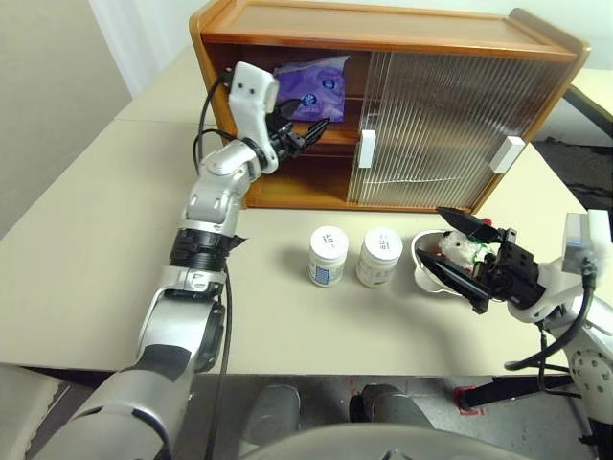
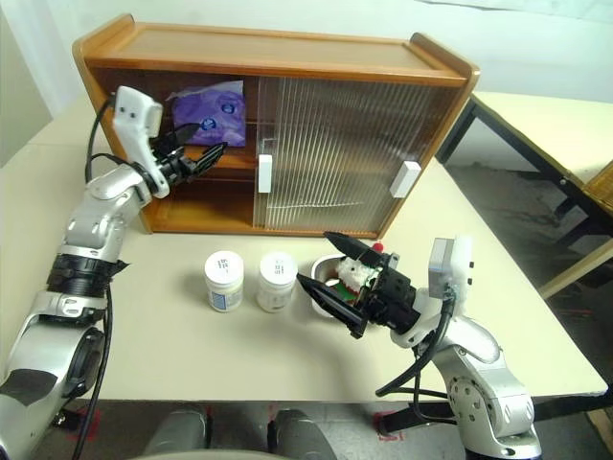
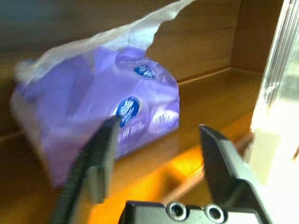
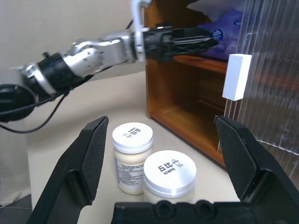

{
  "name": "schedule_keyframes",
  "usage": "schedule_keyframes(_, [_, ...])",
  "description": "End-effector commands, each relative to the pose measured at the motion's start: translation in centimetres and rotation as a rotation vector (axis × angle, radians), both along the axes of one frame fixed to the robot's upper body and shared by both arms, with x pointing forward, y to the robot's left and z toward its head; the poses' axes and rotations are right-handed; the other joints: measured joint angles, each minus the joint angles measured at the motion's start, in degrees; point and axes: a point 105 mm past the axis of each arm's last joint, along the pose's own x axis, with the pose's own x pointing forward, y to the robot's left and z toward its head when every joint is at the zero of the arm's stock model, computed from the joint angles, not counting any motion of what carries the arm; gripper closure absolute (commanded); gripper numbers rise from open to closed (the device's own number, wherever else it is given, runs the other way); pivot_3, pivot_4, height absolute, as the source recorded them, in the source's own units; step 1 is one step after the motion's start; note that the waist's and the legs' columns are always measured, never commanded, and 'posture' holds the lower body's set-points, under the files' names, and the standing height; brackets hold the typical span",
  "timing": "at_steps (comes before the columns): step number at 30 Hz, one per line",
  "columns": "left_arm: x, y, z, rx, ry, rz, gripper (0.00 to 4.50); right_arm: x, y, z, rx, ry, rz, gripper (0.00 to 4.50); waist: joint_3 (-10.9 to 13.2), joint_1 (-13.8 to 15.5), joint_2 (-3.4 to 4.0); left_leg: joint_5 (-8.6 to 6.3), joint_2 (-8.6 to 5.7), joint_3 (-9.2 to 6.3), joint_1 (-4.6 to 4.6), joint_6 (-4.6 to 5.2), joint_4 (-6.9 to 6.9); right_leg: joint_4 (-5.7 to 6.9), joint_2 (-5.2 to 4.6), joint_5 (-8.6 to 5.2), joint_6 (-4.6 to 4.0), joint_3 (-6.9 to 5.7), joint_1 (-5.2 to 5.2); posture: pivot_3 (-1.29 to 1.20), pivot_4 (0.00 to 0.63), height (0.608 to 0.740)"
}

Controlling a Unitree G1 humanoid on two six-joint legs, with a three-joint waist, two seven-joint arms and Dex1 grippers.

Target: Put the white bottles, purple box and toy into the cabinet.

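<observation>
The wooden cabinet (image 1: pixel 383 27) has its left side uncovered. On its inner shelf lies the purple box (image 1: pixel 311 88), also in the left wrist view (image 3: pixel 93 102). My left gripper (image 1: pixel 314 134) is open just in front of the box, its fingers (image 3: pixel 100 158) apart and touching nothing. Two white bottles (image 1: pixel 329 255) (image 1: pixel 379 256) stand upright side by side on the table before the cabinet. To their right the toy (image 1: pixel 463 249) sits in a shiny bowl (image 1: pixel 420 257). My right gripper (image 1: pixel 429 236) hovers open over the bowl, pointing toward the bottles (image 4: pixel 132 154).
Two ribbed translucent doors (image 1: pixel 431 125) with white handles (image 1: pixel 367 149) cover the cabinet's middle and right. The lower shelf (image 1: pixel 297 187) on the left is bare. A second table (image 2: pixel 536 115) stands off to the right.
</observation>
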Motion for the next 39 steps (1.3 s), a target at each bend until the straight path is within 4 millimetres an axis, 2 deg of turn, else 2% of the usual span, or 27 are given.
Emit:
schedule_keyframes(1, [-1.6,0.6,0.8,-0.043,0.04,-0.039,0.04,0.2,-0.4,0.0,-0.017,0.0,0.0,0.0,0.0,0.3,0.0,-0.03,0.0,0.0,0.0,-0.04,0.0,0.0,0.0,0.01,-0.01,0.0,-0.01,0.12,0.015,0.74])
schedule_keyframes(3, [-2.3,1.0,0.3,-0.037,0.078,-0.057,0.04,0.3,-0.5,-0.1,-0.018,0.001,0.002,0.0,0.0,0.8,0.01,-0.13,0.0,0.0,0.02,-0.01,0.0,0.0,-0.01,0.01,-0.05,0.0,0.01,0.13,0.014,0.74])
schedule_keyframes(8, [-6.4,2.0,-1.1,0.054,0.088,-0.254,0.04,0.2,-1.2,-0.2,-0.025,0.002,0.021,0.0,-0.1,1.4,0.09,-0.35,-0.03,-0.04,0.11,0.14,-0.02,0.09,-0.08,-0.25,-0.67,0.03,0.01,0.14,0.015,0.74])
schedule_keyframes(11, [-7.3,2.4,-1.7,0.058,0.055,-0.301,0.04,0.2,-1.7,-0.2,-0.026,0.007,0.032,0.0,-0.1,2.2,0.1,-0.35,-0.01,-0.13,0.11,0.13,0.0,0.13,-0.1,-0.23,-0.77,-0.01,0.0,0.15,0.014,0.74])
schedule_keyframes(15, [-9.3,3.1,-5.3,0.205,0.096,-0.423,0.04,0.4,-2.1,0.1,-0.042,0.013,0.049,0.0,-0.2,2.5,0.28,-0.37,0.01,-0.18,0.17,0.16,-0.03,0.19,-0.17,-0.17,-0.83,-0.03,0.0,0.15,0.015,0.74])
schedule_keyframes(21, [-11.7,3.0,-8.6,0.25,0.15,-0.569,0.04,0.2,-2.1,0.6,-0.056,0.016,0.066,0.0,-0.2,2.4,0.37,-0.37,0.13,-0.32,0.13,0.15,-0.03,0.2,-0.22,-0.19,-0.74,0.01,-0.04,0.16,0.018,0.74])
schedule_keyframes(24, [-12.3,2.8,-10.2,0.315,0.171,-0.616,0.04,0.1,-1.7,1.0,-0.065,0.008,0.086,0.0,-0.2,2.4,0.47,-0.36,0.2,-0.37,0.11,0.14,-0.05,0.2,-0.22,-0.2,-0.73,0.03,-0.06,0.16,0.018,0.74])
schedule_keyframes(30, [-13.1,2.7,-12.1,0.382,0.221,-0.7,0.04,0.2,-1.2,1.4,-0.094,0.001,0.119,0.0,-0.3,2.2,0.54,-0.35,0.31,-0.35,0.04,0.12,-0.08,0.2,-0.18,-0.22,-0.7,-0.02,-0.15,0.15,0.014,0.74])
schedule_keyframes(35, [-12.7,2.7,-13.4,0.401,0.269,-0.696,0.04,0.3,-0.9,1.6,-0.102,0.0,0.126,0.0,-0.3,2.2,0.6,-0.36,0.3,-0.33,-0.01,0.13,-0.12,0.19,-0.19,-0.22,-0.72,0.0,-0.21,0.15,0.014,0.74])
schedule_keyframes(39, [-12.7,1.3,-14.3,0.352,0.318,-0.7,0.04,0.2,-0.6,1.6,-0.106,0.007,0.125,0.0,-0.3,2.2,0.61,-0.36,0.29,-0.33,-0.05,0.13,-0.15,0.18,-0.2,-0.22,-0.72,0.01,-0.24,0.14,0.017,0.74])
